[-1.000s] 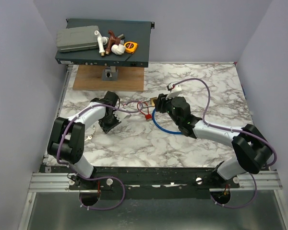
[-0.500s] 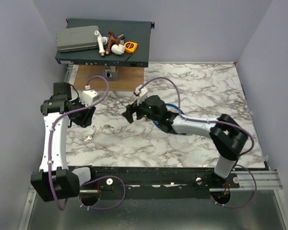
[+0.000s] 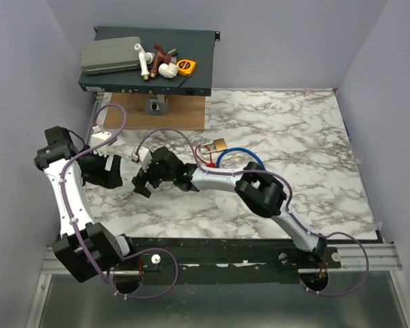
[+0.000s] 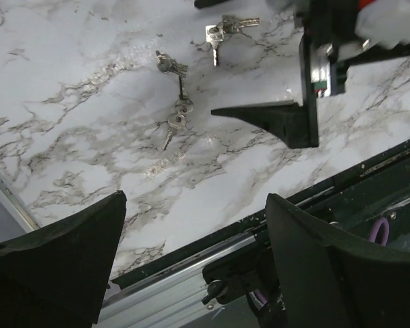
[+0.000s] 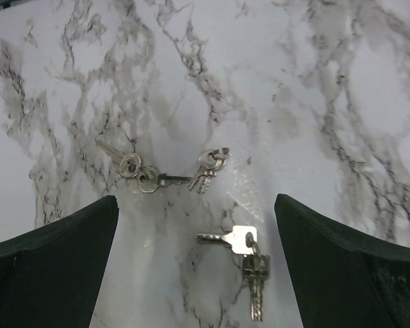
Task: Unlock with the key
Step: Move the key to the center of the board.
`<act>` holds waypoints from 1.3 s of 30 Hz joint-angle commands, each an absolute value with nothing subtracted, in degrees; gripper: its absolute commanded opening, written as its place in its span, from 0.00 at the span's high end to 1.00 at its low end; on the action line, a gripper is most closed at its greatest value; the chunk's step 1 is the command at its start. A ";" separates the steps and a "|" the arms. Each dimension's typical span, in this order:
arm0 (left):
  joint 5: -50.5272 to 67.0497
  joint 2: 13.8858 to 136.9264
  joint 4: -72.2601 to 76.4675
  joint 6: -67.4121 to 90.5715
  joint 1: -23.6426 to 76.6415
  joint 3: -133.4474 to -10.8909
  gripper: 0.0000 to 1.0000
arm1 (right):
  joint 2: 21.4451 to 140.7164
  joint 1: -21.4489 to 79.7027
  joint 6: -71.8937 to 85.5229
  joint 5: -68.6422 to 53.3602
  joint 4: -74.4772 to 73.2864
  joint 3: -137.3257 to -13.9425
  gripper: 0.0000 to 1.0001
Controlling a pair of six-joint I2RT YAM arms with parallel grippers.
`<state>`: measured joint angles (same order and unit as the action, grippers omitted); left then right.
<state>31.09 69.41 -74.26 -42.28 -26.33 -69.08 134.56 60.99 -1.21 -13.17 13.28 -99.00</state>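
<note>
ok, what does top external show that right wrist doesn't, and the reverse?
Only top external: the brass padlock, the blue cable lock, the red padlock beside them, the left tool and the dark shelf at the back. Only right wrist: three bunches of silver keys lying apart. Both: the marble table and the right tool, open.

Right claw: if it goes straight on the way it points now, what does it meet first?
Most likely the nearest silver key bunch, lying on the marble table between the fingers of the open right claw. Nothing else shows in the way; the depth is unclear.
</note>
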 commanded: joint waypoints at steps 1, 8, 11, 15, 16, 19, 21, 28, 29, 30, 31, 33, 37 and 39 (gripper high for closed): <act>36.53 71.62 -74.83 -43.45 -30.50 -73.14 0.17 | 140.23 62.19 -4.58 -17.15 7.02 -106.51 0.00; 37.49 75.70 -75.85 -44.24 -34.98 -77.36 0.17 | 146.16 63.52 -7.08 -16.68 3.78 -113.41 0.00; 37.14 76.32 -76.07 -44.69 -35.17 -78.23 0.17 | 148.44 63.53 -7.23 -17.19 2.75 -116.37 0.00; 37.35 77.96 -77.15 -45.00 -35.23 -80.48 0.17 | 150.32 63.84 -6.46 -19.17 3.44 -117.76 0.00; 37.35 78.42 -77.37 -45.06 -35.24 -81.00 0.17 | 150.66 64.04 -6.67 -18.88 3.75 -117.77 0.01; 37.43 79.23 -77.82 -45.27 -35.24 -81.97 0.18 | 151.42 64.28 -6.77 -18.03 3.89 -117.91 0.04; 37.51 79.44 -77.91 -45.40 -35.23 -81.99 0.18 | 151.61 64.48 -6.99 -16.84 4.12 -117.40 0.07; 37.18 78.72 -78.32 -46.63 -35.28 -81.11 0.22 | 150.47 65.63 -8.71 -13.11 6.63 -112.22 0.42; 37.03 78.41 -78.32 -46.80 -35.29 -80.86 0.22 | 150.12 65.93 -9.24 -12.21 7.24 -111.14 0.52; 36.85 78.19 -78.22 -46.97 -35.36 -80.71 0.22 | 149.71 66.12 -9.55 -11.05 7.71 -110.15 0.62; 36.68 77.90 -78.24 -47.10 -35.37 -80.53 0.23 | 149.35 66.28 -10.02 -9.72 8.25 -109.11 0.68; 36.41 77.53 -78.34 -47.33 -35.42 -80.33 0.23 | 148.01 66.41 -10.37 -7.41 9.79 -106.50 0.78; 36.15 76.58 -78.77 -47.94 -35.60 -79.96 0.23 | 144.45 66.44 -10.50 -3.27 14.16 -99.30 0.92; 36.09 76.00 -78.91 -48.15 -35.65 -79.73 0.23 | 142.34 66.43 -10.46 -0.49 16.29 -95.25 0.99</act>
<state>35.14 78.35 -77.58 -46.09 -34.94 -80.40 143.68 66.02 -10.02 -7.90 19.18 -103.33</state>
